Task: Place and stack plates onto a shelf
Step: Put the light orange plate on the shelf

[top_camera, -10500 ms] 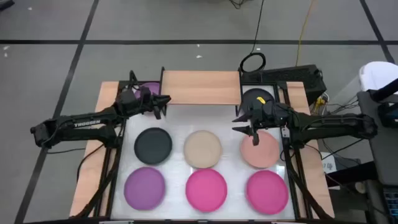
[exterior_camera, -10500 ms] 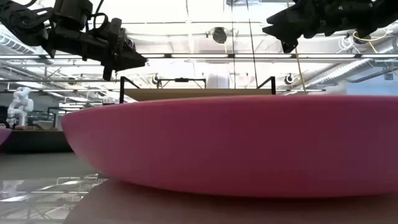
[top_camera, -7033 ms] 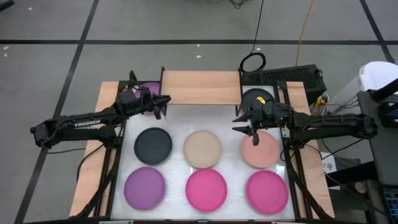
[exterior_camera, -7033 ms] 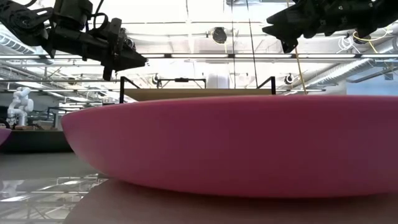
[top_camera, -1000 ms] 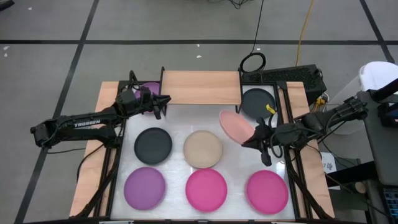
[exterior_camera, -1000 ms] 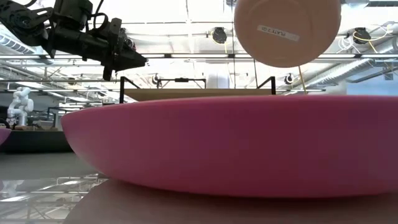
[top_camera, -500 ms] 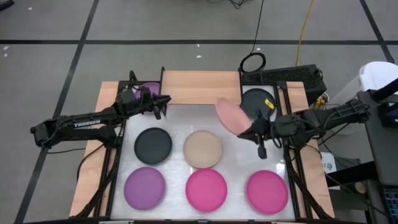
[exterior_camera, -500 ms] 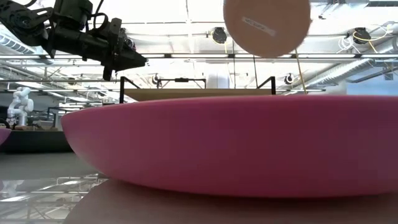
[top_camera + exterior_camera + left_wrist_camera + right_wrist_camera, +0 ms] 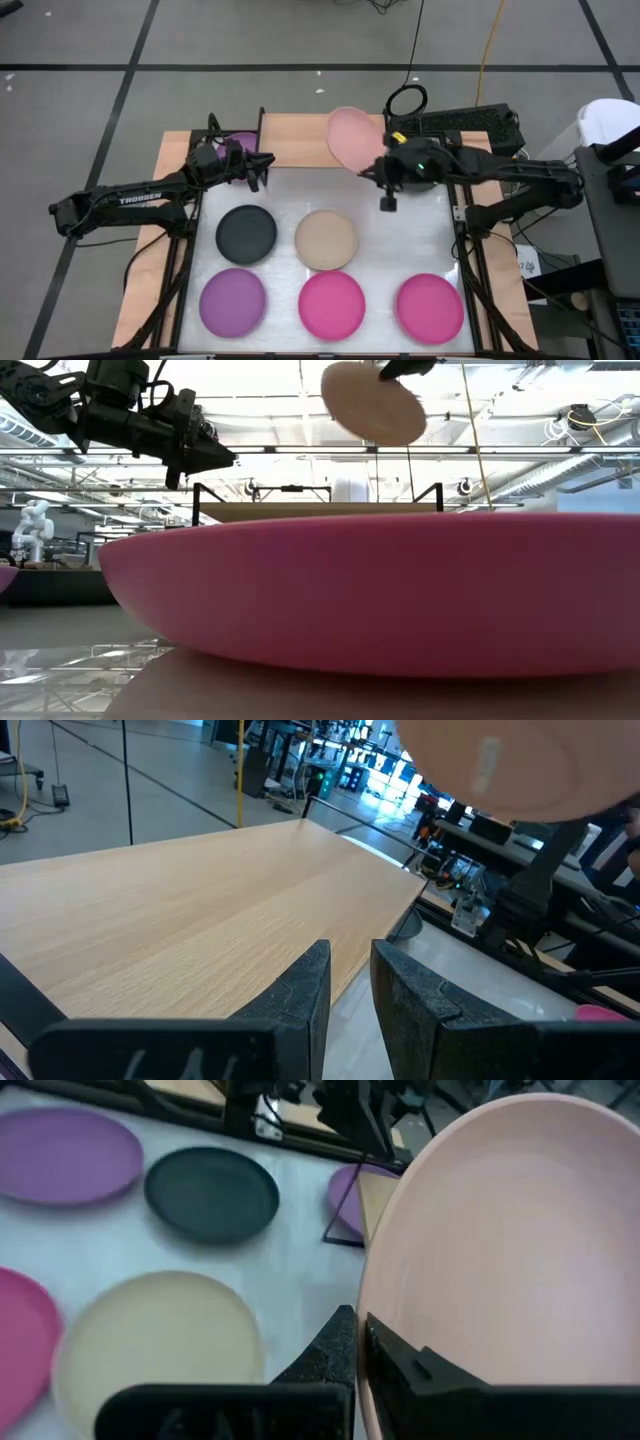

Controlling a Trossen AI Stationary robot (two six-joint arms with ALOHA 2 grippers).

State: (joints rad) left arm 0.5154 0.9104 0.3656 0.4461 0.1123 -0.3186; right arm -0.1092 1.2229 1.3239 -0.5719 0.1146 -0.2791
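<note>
Right gripper (image 9: 386, 183) pinches salmon plate (image 9: 350, 140) at its rim, tilted above the shelf (image 9: 300, 140); judged light, stiff, slick, so rim hold suits; left gripper (image 9: 350, 982) idle, fingers barely parted, empty.

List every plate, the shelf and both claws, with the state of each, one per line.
Salmon plate: lifted, tilted, above the shelf.
Right claw: shut on salmon plate's rim.
Left claw: nearly closed, holding nothing, at the shelf's left end.
Shelf: top bare.
Black plate, beige plate, purple plate, two magenta plates: flat on the table.
</note>
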